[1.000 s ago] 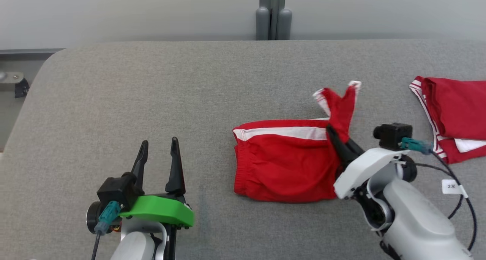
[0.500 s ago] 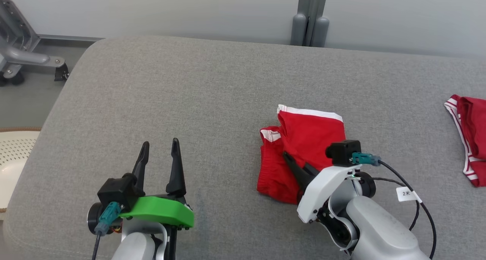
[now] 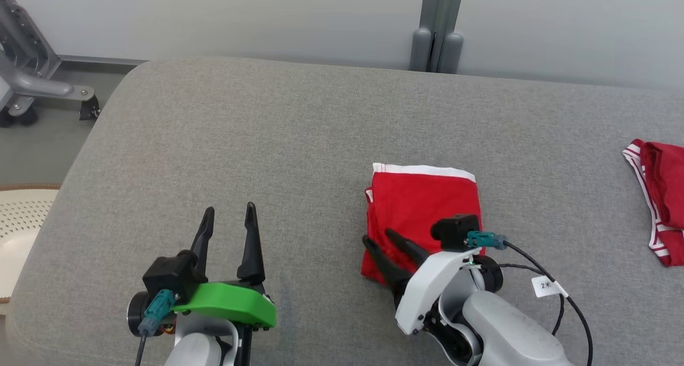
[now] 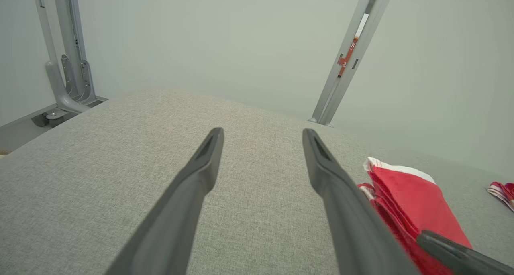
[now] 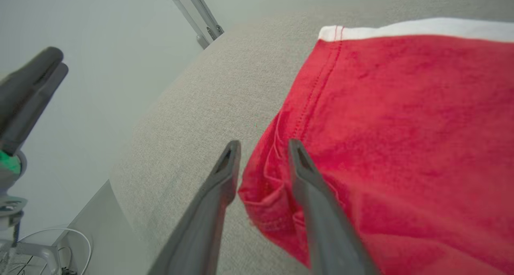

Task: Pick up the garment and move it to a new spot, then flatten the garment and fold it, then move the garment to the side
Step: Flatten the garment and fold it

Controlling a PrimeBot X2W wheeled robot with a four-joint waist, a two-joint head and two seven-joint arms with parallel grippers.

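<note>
The red shorts [image 3: 425, 205] lie on the grey fabric-covered tabletop [image 3: 267, 141], a little right of the middle, doubled over into a compact rectangle with the white band along the far edge. To my eye the flattening and folding are done, or nearly so: the layers sit fairly square, though the near left corner is slightly bunched.

The right gripper [image 3: 380, 240] hangs low at that corner. Its fingers are parted and straddle the hem, one over the red cloth and one over bare tabletop, pinching nothing.

The left gripper [image 3: 230, 211] hovers over bare tabletop well to the left of the shorts, fingers spread wide and empty.

What remains, I judge, is the last step: taking the folded shorts up and carrying them to the side. A second red garment [image 3: 662, 195] lies at the far right edge.
</note>
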